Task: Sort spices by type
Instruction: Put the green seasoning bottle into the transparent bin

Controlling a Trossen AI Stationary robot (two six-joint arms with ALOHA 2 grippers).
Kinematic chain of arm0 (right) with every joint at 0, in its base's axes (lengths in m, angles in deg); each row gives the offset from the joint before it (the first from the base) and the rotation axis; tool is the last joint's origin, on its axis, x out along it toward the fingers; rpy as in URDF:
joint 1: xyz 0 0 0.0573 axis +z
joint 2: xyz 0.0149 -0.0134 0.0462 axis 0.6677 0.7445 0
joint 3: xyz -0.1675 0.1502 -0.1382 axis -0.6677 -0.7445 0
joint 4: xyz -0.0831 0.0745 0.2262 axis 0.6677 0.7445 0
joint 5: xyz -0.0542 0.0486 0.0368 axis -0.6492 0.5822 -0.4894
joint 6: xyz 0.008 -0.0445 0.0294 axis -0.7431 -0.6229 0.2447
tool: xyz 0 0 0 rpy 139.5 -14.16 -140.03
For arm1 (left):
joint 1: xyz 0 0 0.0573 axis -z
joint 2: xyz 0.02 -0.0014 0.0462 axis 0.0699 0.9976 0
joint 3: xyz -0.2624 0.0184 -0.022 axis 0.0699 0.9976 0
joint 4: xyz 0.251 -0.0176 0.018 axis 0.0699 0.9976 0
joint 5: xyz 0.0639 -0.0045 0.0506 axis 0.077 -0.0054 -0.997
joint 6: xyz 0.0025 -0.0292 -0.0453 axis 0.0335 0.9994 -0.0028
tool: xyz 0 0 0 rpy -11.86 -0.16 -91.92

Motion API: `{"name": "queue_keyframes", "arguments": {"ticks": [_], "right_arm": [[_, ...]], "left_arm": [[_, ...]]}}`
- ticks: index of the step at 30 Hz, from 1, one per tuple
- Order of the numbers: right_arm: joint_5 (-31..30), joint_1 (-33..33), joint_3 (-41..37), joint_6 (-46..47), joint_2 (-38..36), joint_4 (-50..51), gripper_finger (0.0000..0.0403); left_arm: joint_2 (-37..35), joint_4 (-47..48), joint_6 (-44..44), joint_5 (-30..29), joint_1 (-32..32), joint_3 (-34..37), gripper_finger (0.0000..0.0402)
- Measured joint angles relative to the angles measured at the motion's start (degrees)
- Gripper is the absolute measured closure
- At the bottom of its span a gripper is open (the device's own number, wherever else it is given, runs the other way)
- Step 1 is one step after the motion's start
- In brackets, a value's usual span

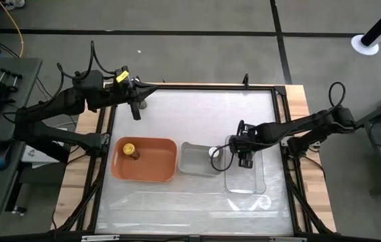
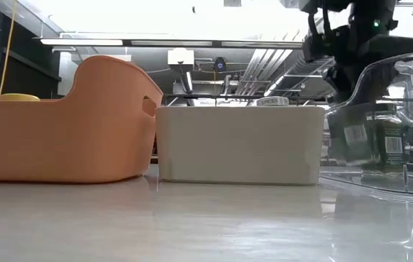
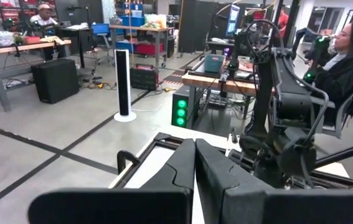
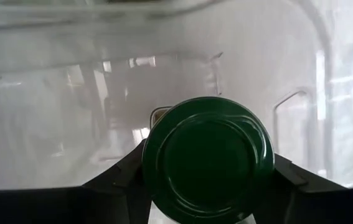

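A spice jar with a dark green lid (image 4: pixel 207 158) stands upright inside the clear tray (image 1: pixel 256 187) at the right, with my right gripper (image 1: pixel 244 160) shut on it from above. Through the tray's wall the jar's dark body (image 2: pixel 390 142) shows below the gripper. A yellow-lidded jar (image 1: pixel 130 149) stands in the orange tray (image 1: pixel 160 168). A white-lidded jar (image 1: pixel 215 152) is in the grey tray (image 1: pixel 193 161). My left gripper (image 1: pixel 135 111) hangs shut and level over the table's far left, touching nothing. My right gripper pinches the jar between its two fingers (image 4: pixel 117 180), which sit on opposite sides at the rim of the green lid (image 4: pixel 154 168). The fingers point down from above. The jar stays upright inside the clear tray; whether its base rests on the tray's floor I cannot tell.
The three trays stand in a row across the table's middle: orange (image 2: pixel 68 124), grey (image 2: pixel 239 145), clear (image 2: pixel 381 124). Bare tabletop lies toward the near edge and behind the trays. Beyond the table are desks, equipment and seated people.
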Motion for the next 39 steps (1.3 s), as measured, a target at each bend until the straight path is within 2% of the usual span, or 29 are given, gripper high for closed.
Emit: {"name": "queue_keyframes", "arguments": {"ticks": [4,9,15,20,25,34,37,39], "right_arm": [[0.51,0.00,-3.00,2.44,0.00,-2.82,0.0211],[-1.62,0.00,-3.57,3.06,0.00,-4.86,0.0208],[-2.06,-0.01,-3.55,2.32,0.00,-3.86,0.0135],[-1.82,0.00,-3.52,1.58,0.00,-3.73,0.0114],[-0.62,0.00,-1.73,1.56,0.00,-0.04,0.0112],[-0.56,0.00,6.64,-3.16,-0.02,11.11,0.0113],[-0.56,0.00,9.77,-3.79,-0.02,11.55,0.0135],[-0.28,-0.02,11.35,-5.02,-0.04,9.29,0.0168]], "left_arm": [[0.00,0.47,0.00,0.00,0.00,0.00,0.0401],[0.00,0.54,0.02,0.00,0.00,0.00,0.0401],[0.00,0.54,0.02,-0.02,0.00,0.00,0.0401],[0.00,0.54,0.02,-0.02,0.00,0.00,0.0402],[0.00,0.54,-0.04,-0.02,0.00,0.00,0.0401],[-0.08,1.39,-0.97,-1.05,0.01,0.00,0.0401],[-0.31,3.59,-0.92,-2.46,0.00,0.00,0.0401],[-0.45,4.72,-0.31,-3.13,0.00,0.01,0.0401]]}}
